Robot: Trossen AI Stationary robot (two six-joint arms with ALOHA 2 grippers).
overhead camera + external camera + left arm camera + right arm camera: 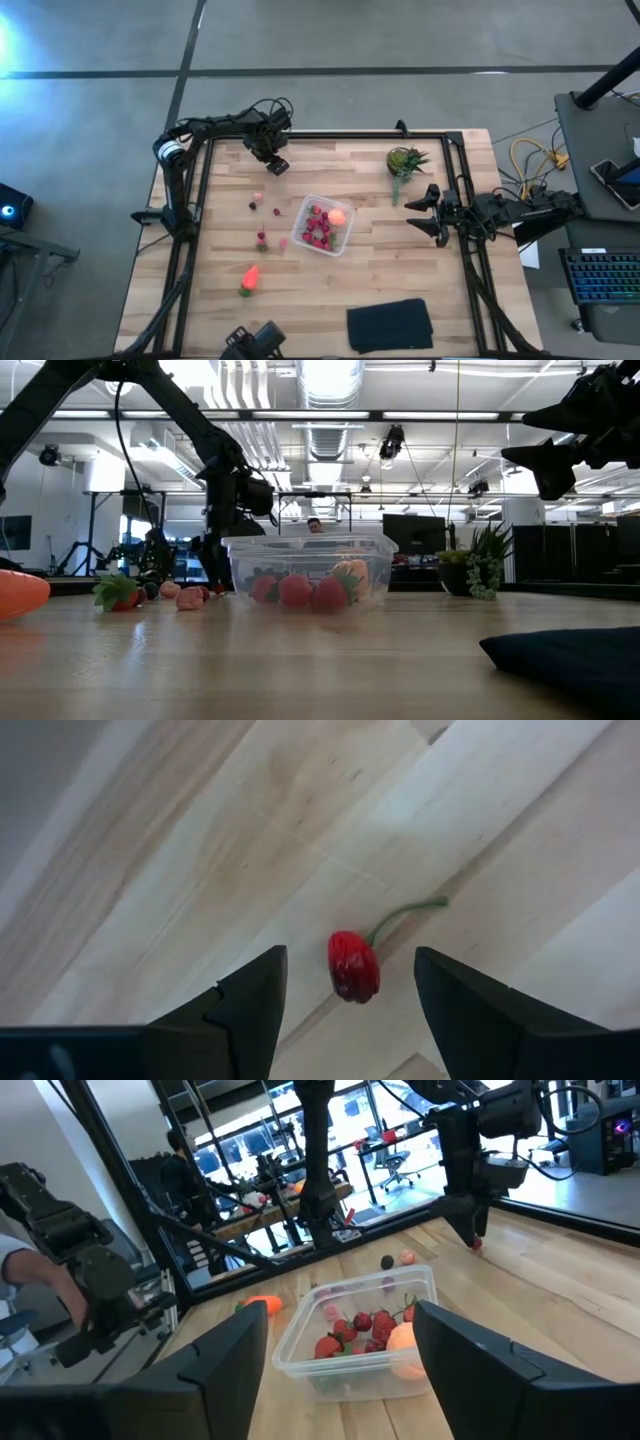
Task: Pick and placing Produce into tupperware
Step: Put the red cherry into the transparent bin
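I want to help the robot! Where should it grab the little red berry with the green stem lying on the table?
Grab the red berry by its plump body, not the thin curved stem, which would probably slip. Come straight down from above, since it lies flat on the table. The left end effector already hangs open over it, one finger on each side, so closing across the body should work.

Small clear plastic tupperware box (pixel 322 226) sitting upright mid-surface, holding red berries (pixel 318 229) and a round orange-red fruit (pixel 338 216), more tiny berries (pixel 262 238) lying scattered beside it, orange carrot-like piece (pixel 250 278) resting farther off.
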